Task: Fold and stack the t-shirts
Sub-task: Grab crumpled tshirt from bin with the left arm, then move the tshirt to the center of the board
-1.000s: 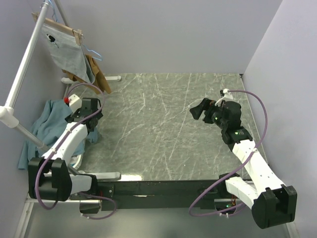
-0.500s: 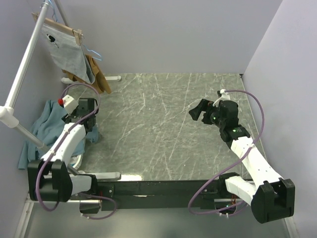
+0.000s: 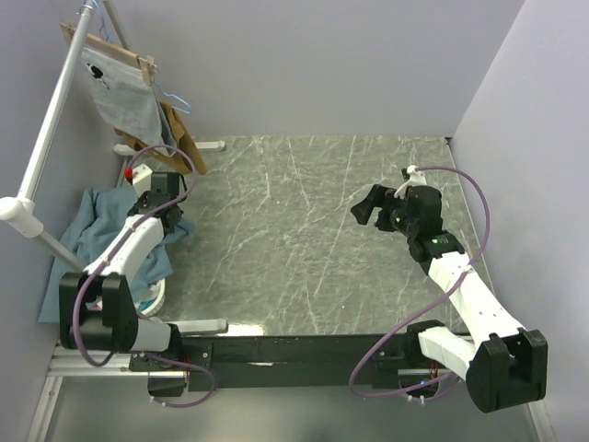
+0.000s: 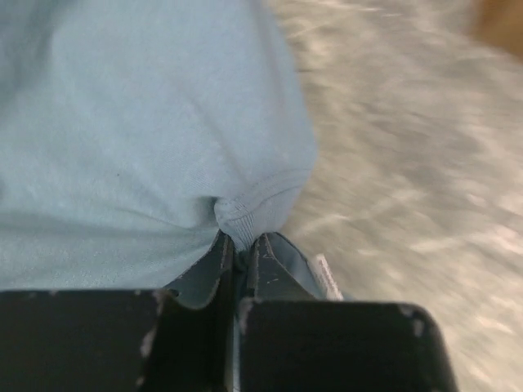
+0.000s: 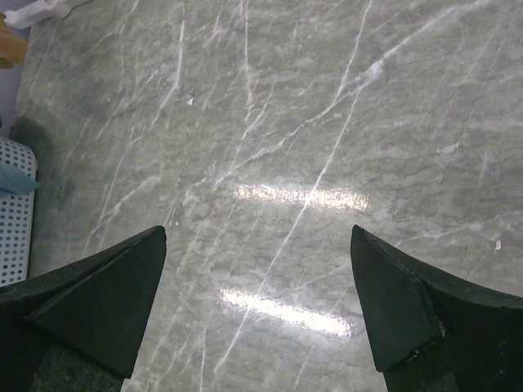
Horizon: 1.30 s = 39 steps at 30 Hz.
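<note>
The left gripper [image 4: 241, 245] pinches the hem of the tee [image 4: 122, 122] by a thin fold that could slip on the pull; right gripper [image 5: 257, 278] hangs wide open.

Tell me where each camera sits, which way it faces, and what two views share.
Top external: above and behind the bases, looking down on the table; both arms show.
Left wrist: on the left arm, facing along the left gripper, shut on the teal t-shirt.
Right wrist: on the right arm, facing down at the table past the open right gripper.
Shared: top and left wrist both show the t-shirt.
</note>
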Each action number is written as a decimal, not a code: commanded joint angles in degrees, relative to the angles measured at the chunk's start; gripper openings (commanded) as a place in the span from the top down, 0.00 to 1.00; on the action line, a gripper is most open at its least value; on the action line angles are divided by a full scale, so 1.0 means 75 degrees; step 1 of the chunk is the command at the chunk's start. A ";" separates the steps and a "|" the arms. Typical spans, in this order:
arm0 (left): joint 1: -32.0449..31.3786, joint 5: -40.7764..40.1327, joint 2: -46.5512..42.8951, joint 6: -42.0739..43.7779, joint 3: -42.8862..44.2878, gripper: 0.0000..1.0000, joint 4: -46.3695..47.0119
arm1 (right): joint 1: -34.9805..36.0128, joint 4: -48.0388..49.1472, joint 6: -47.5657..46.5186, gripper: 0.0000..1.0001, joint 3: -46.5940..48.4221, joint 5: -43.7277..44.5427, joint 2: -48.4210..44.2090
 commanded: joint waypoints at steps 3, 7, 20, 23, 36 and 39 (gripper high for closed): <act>-0.0497 0.1692 -0.1555 0.0252 0.1015 0.99 -0.0566 | 0.0041 0.0190 -0.0102 0.00 0.0306 -0.0093 -0.0045; -0.0616 0.1972 -0.2387 0.0450 0.1602 0.99 -0.0849 | 0.0041 0.0190 -0.0055 0.00 0.0341 -0.0164 0.0037; -0.4304 0.5456 -0.0623 0.0614 0.3416 0.99 0.1331 | 0.0029 0.0109 0.0250 0.00 0.0189 0.0467 -0.0208; -0.5302 0.4987 0.0760 0.0790 0.4518 0.99 0.1156 | 0.0029 -0.0346 0.0319 0.00 0.0189 0.1473 -0.0653; -0.5878 0.1119 0.2816 0.0708 0.4346 0.01 0.0863 | 0.0029 -0.0116 0.0496 0.00 -0.0901 0.3155 -0.3362; -0.5436 -0.0004 0.2453 0.0545 0.3632 0.00 0.0289 | 0.0018 -0.0313 0.0519 0.00 -0.0575 0.2686 -0.2546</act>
